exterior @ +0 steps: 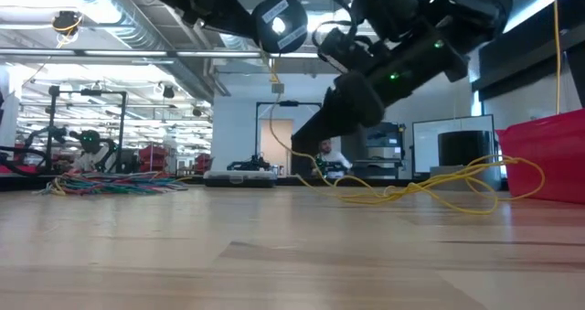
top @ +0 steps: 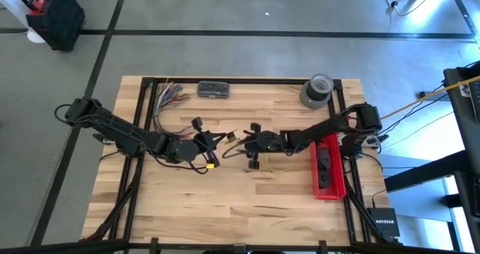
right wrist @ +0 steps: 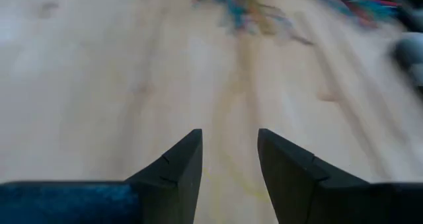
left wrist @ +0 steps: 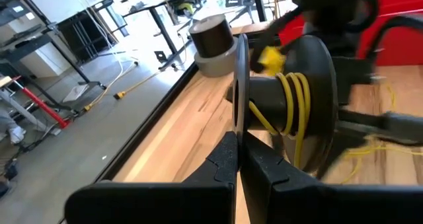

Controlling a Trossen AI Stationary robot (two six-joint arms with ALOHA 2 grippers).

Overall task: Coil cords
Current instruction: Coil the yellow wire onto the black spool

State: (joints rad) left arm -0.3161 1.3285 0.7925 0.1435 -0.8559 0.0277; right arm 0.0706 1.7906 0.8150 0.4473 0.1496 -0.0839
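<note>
My left gripper (left wrist: pixel 238 141) is shut on a black spool (left wrist: pixel 310 98), held up over the middle of the table (top: pixel 225 209). A thin yellow cord (left wrist: pixel 294 112) is wound in a few turns on the spool's hub. In the low view the cord hangs down from the spool (exterior: pixel 279 22), and its slack part (exterior: pixel 411 191) lies in loose loops on the wood. My right gripper (right wrist: pixel 229 135) is open, slanting down a hand's width above the tabletop beside the spool, with nothing between its fingers. In the high view the two grippers (top: pixel 217 143) (top: pixel 247 145) face each other. My left gripper pinches the thin near flange (left wrist: pixel 240 118) of the spool at its rim, between its two fingers. The fingers come nearly level from the table's left. The spool is lifted clear of the table, its axis level, and the cord hangs slack below it.
A red bin (top: pixel 328 168) stands on the right of the table, with a grey tape roll (top: pixel 316 89) at the far right. A bundle of multicoloured wires (top: pixel 169 100) and a dark flat box (top: pixel 214 89) lie at the far side.
</note>
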